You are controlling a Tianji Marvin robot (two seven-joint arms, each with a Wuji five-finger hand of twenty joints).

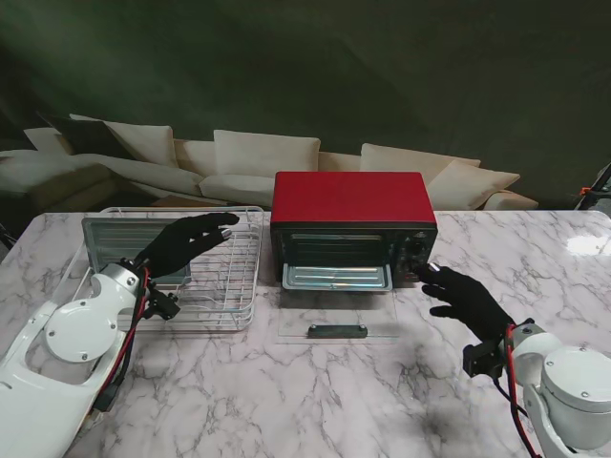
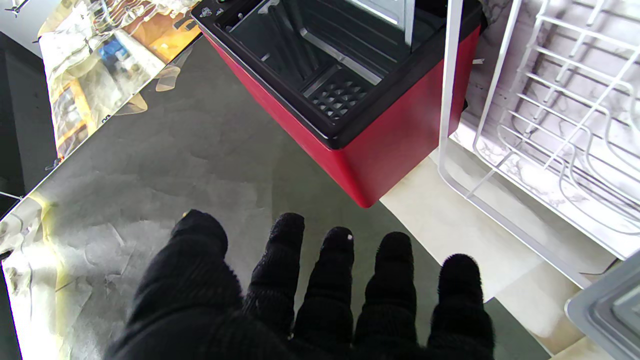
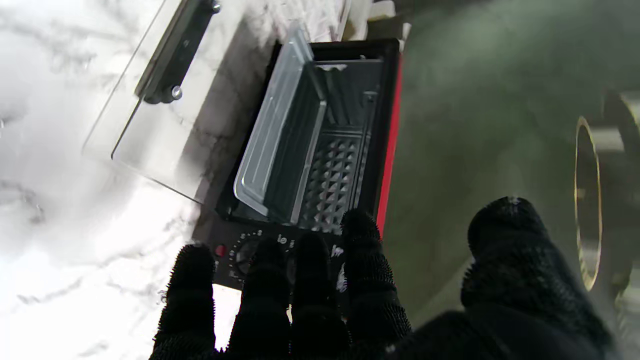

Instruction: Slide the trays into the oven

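Observation:
The red oven [image 1: 348, 198] stands mid-table with its glass door [image 1: 286, 322] folded flat toward me. One grey tray [image 1: 337, 277] sits in the oven mouth, its front edge sticking out; the right wrist view shows this tray [image 3: 272, 130] partly inside. A second grey tray [image 1: 116, 239] leans upright in the white wire rack [image 1: 234, 286] on the left, and its corner [image 2: 607, 307] shows in the left wrist view. My left hand [image 1: 186, 243] hovers open over the rack, fingers spread, holding nothing. My right hand [image 1: 465, 298] is open beside the oven's knob panel [image 3: 240, 252].
The door's dark handle [image 1: 336, 331] lies near me on the marble table [image 1: 286, 401]. A cream sofa [image 1: 267, 157] runs behind the table. The rack's wire rim [image 2: 447, 100] stands close to the oven's left side [image 2: 400, 145].

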